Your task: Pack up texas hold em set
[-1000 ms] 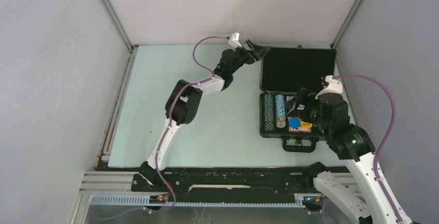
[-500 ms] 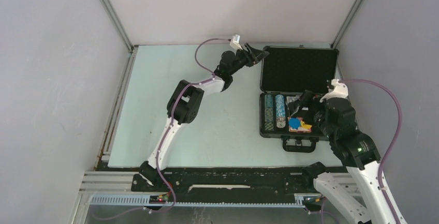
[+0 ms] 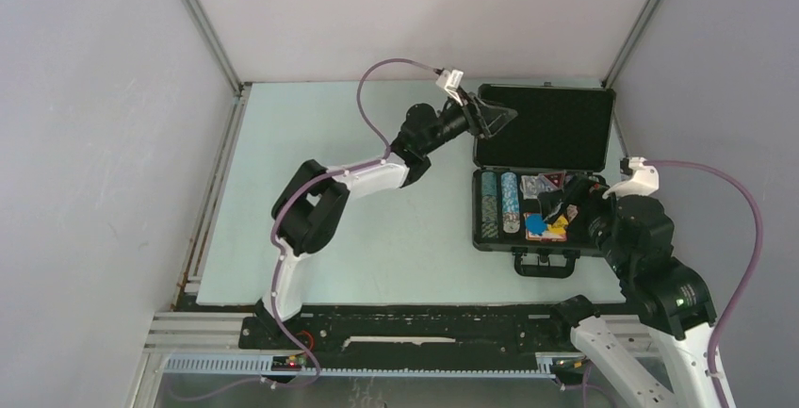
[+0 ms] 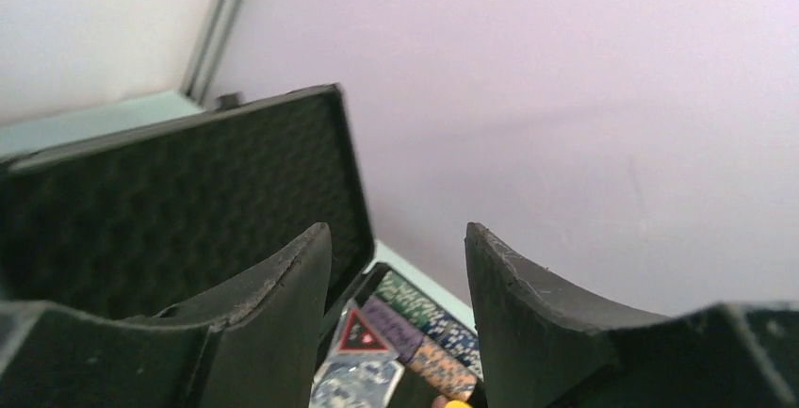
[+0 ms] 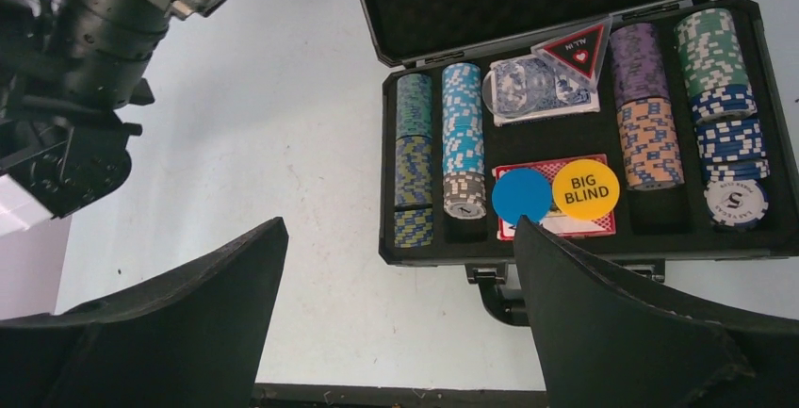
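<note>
The black case (image 3: 478,212) lies open at the right of the table, its foam-lined lid (image 3: 551,130) tilted back. In the right wrist view, striped chip rows (image 5: 460,135) fill the left and right slots (image 5: 648,130). A blue deck (image 5: 537,92) carries a triangular button (image 5: 577,48). A blue round button (image 5: 521,195) and a yellow BIG BLIND button (image 5: 585,188) lie on the red deck (image 5: 558,225). My left gripper (image 3: 501,118) is open and empty at the lid's left edge (image 4: 188,191). My right gripper (image 5: 400,229) is open and empty, raised above the case's near side.
The case handle (image 5: 499,300) points toward the arm bases. The back wall (image 3: 424,12) stands just behind the lid, and the right wall (image 3: 716,97) is close to the case. The left arm's body (image 5: 94,50) hangs over the table left of the case.
My left gripper has swung right, from the lid's left corner to over the lid. My right gripper has pulled back from the case's inside, toward the near right, and risen.
</note>
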